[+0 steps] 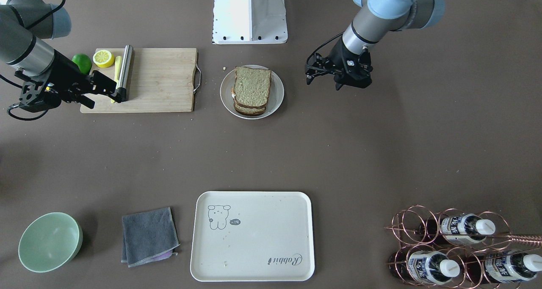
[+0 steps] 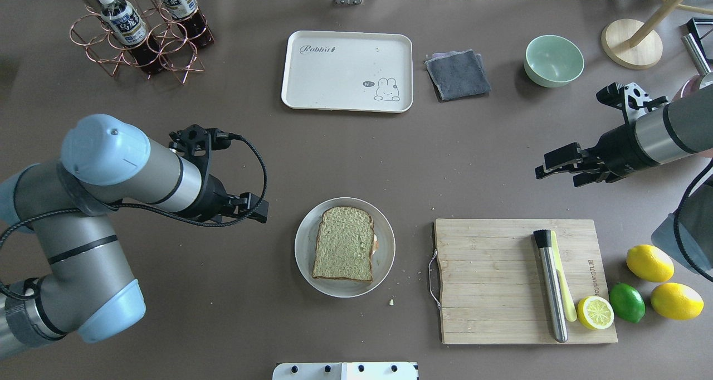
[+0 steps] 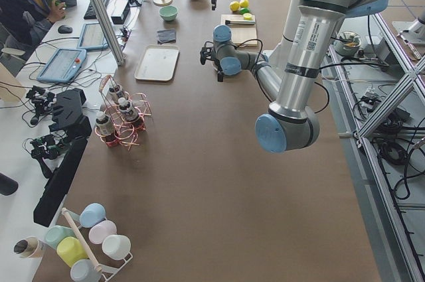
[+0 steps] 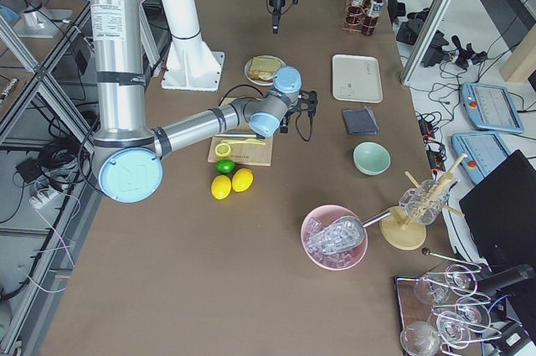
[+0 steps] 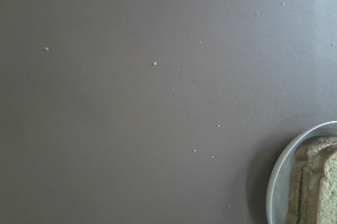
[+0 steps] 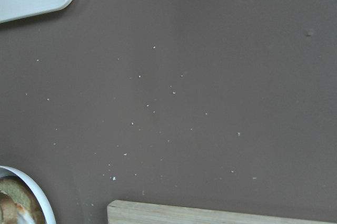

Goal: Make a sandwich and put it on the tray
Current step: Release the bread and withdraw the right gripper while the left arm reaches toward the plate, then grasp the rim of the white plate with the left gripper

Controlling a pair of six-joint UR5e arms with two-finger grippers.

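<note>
The sandwich (image 2: pixel 344 244), two greenish-tan slices with a bit of egg showing at the edge, lies on a small round white plate (image 2: pixel 384 240) at the table's middle; it also shows in the front view (image 1: pixel 252 87). The cream tray (image 2: pixel 334 84) is bare at the far side (image 1: pixel 271 221). My left gripper (image 2: pixel 257 210) hangs above the table just left of the plate, open and empty (image 1: pixel 352 85). My right gripper (image 2: pixel 557 176) hovers past the cutting board's far edge, open and empty. The left wrist view catches the plate's rim (image 5: pixel 276 182) and the bread (image 5: pixel 316 187).
A wooden cutting board (image 2: pixel 490 279) with a steel tube (image 2: pixel 551 285) and half a lemon (image 2: pixel 595 312) lies right of the plate; a lime and lemons beside it. A grey cloth (image 2: pixel 458 73) and green bowl (image 2: pixel 554 61) sit right of the tray, a bottle rack (image 2: pixel 139 29) left.
</note>
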